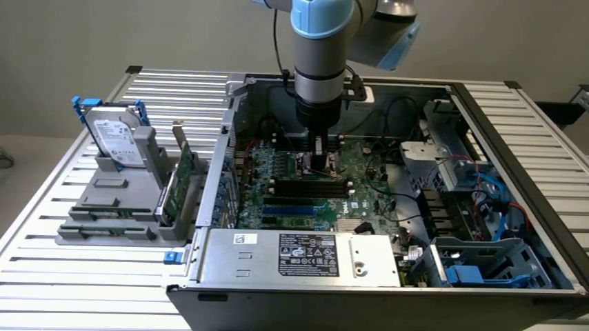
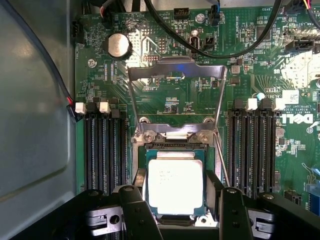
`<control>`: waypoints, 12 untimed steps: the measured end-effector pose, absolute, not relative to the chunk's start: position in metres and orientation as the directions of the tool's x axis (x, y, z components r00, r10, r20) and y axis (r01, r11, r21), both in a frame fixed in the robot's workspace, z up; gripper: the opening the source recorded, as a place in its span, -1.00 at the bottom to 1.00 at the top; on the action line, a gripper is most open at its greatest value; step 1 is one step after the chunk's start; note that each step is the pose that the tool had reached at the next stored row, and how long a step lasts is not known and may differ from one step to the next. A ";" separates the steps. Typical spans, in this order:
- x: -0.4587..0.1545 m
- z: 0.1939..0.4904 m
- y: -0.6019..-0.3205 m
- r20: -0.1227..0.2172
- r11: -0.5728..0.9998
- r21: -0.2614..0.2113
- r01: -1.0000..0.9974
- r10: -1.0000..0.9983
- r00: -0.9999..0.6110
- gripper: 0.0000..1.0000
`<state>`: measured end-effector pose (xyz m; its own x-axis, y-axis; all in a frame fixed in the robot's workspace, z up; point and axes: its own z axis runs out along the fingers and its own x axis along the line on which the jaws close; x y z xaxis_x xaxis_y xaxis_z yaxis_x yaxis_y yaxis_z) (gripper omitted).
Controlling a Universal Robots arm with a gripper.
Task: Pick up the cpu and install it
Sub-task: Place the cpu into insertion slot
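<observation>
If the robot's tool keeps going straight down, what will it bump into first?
Most likely the socket on the green board, right under the cpu, the silver square held between the tool's fingers. How close it already is, I cannot tell.

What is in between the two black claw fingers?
In the wrist view, the cpu is held between the claw fingers, at its socket on the green motherboard.

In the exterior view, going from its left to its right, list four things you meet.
Hard drive → green circuit card → gripper above the motherboard → blue cables.
</observation>
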<state>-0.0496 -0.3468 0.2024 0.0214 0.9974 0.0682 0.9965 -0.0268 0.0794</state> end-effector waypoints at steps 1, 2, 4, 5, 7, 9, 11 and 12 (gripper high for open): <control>-0.050 0.202 -0.347 0.068 -0.027 0.079 0.996 0.997 0.022 0.10; -0.050 0.202 -0.347 0.068 -0.027 0.079 0.996 0.997 0.022 0.10; -0.050 0.201 -0.347 0.068 -0.028 0.079 0.996 0.997 0.022 0.10; -0.050 0.201 -0.347 0.068 -0.028 0.079 0.996 0.997 0.023 0.10; -0.050 0.200 -0.347 0.068 -0.029 0.079 0.996 0.997 0.023 0.10; -0.050 0.200 -0.347 0.068 -0.029 0.079 0.996 0.997 0.024 0.10; -0.050 0.199 -0.347 0.067 -0.030 0.079 0.996 0.997 0.025 0.10; -0.050 0.199 -0.347 0.067 -0.031 0.079 0.996 0.997 0.026 0.10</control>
